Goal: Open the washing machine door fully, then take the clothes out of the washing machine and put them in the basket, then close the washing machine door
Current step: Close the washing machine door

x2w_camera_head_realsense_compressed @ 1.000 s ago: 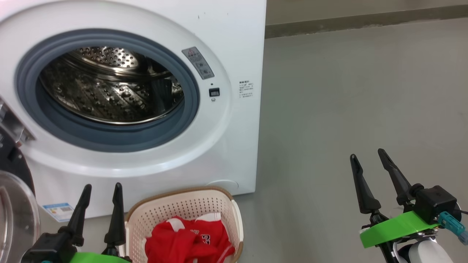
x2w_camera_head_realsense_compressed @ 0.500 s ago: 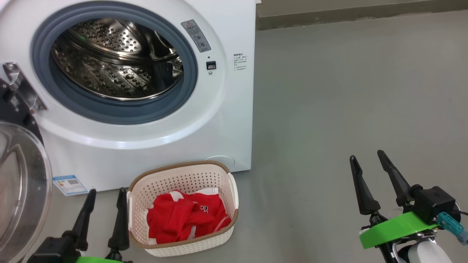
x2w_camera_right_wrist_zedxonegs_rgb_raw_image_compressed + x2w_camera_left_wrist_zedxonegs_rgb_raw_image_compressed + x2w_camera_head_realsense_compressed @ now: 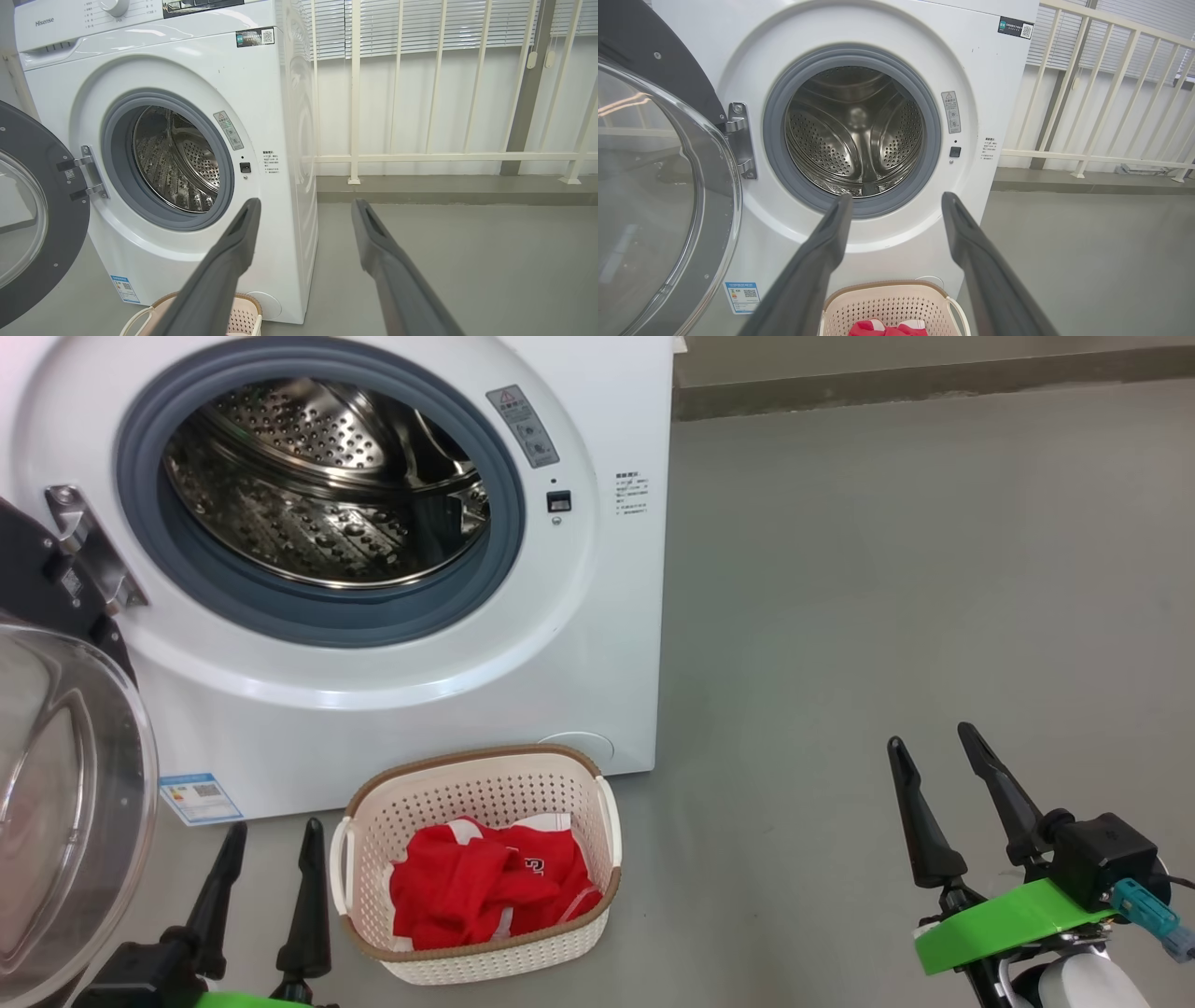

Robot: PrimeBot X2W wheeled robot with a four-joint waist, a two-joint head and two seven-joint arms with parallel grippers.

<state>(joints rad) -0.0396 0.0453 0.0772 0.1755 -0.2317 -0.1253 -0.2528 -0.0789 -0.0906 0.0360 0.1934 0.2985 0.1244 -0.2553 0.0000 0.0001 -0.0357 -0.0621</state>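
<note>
- Currently the left gripper and the right gripper sit low, pointing forward, fingers spread, holding nothing.
- Red clothes lie in the basket, before the washing machine.
- Leftward, the washing machine door hangs open.

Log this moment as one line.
washing machine door open; drum looks empty; clothes in basket; left gripper open, free; right gripper open, free; next: close door

Laundry area, washing machine, white railing, grey floor
</note>
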